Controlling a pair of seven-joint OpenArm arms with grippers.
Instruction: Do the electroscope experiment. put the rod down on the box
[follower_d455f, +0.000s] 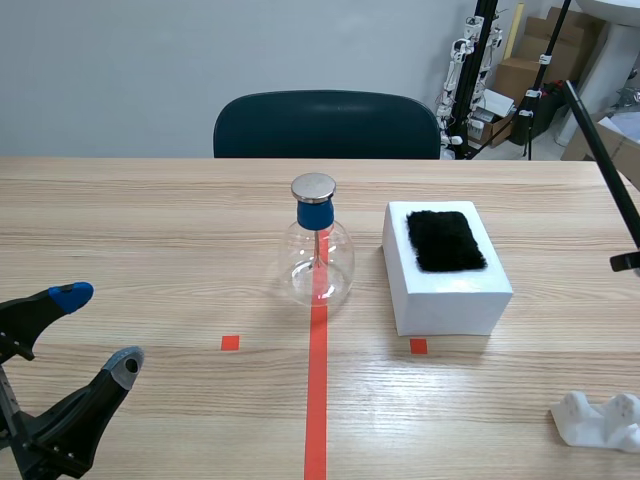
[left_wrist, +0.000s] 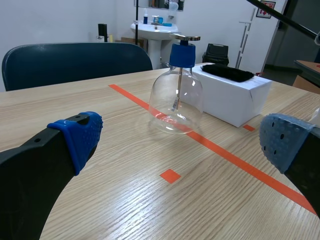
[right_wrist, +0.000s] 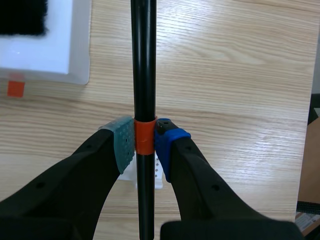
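A black rod (right_wrist: 144, 75) with an orange band is clamped between the pads of my right gripper (right_wrist: 144, 142), held above the table to the right of the white box (right_wrist: 55, 55). In the scene view the rod (follower_d455f: 603, 150) slants up at the far right edge, away from the white box (follower_d455f: 447, 290), which carries a black fur patch (follower_d455f: 445, 240). The glass electroscope flask (follower_d455f: 318, 255) with blue collar and metal disc stands on the red tape line left of the box. My left gripper (follower_d455f: 90, 330) rests open low at the near left; the flask (left_wrist: 177, 95) lies ahead of it.
A white rod stand (follower_d455f: 600, 418) sits at the near right of the table, also under my right gripper as a white stand (right_wrist: 150, 175). A dark chair (follower_d455f: 325, 125) is behind the far table edge. Boxes and equipment stand in the back right.
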